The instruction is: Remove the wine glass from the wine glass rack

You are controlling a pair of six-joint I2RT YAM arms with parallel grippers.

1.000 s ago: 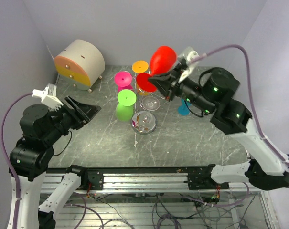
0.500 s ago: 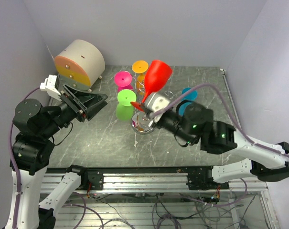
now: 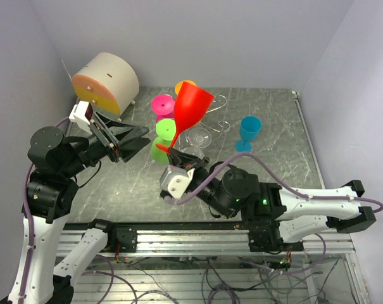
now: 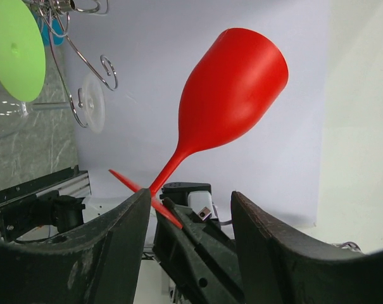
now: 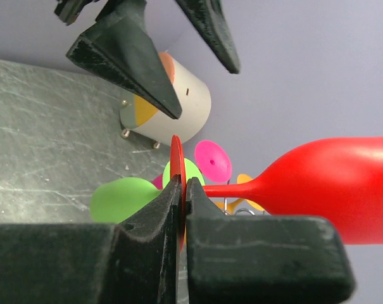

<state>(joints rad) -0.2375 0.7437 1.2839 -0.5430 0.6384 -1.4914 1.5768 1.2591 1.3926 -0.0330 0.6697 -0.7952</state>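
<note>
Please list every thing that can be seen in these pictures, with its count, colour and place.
table: 1, dark grey
wine glass rack: 1, silver wire, mid-table
red wine glass: 1, red, in the air, off the rack
green wine glass: 1, green, on the rack's left
pink wine glass: 1, pink, behind the green one
orange wine glass: 1, orange, rack's back, mostly hidden
clear wine glass: 1, clear, on the rack
blue glass: 1, blue, upright, right of the rack
round box: 1, beige, orange-yellow face, back left
left gripper: 1, black, open, beside the red glass
right gripper: 1, black, shut on the red glass's foot
</note>
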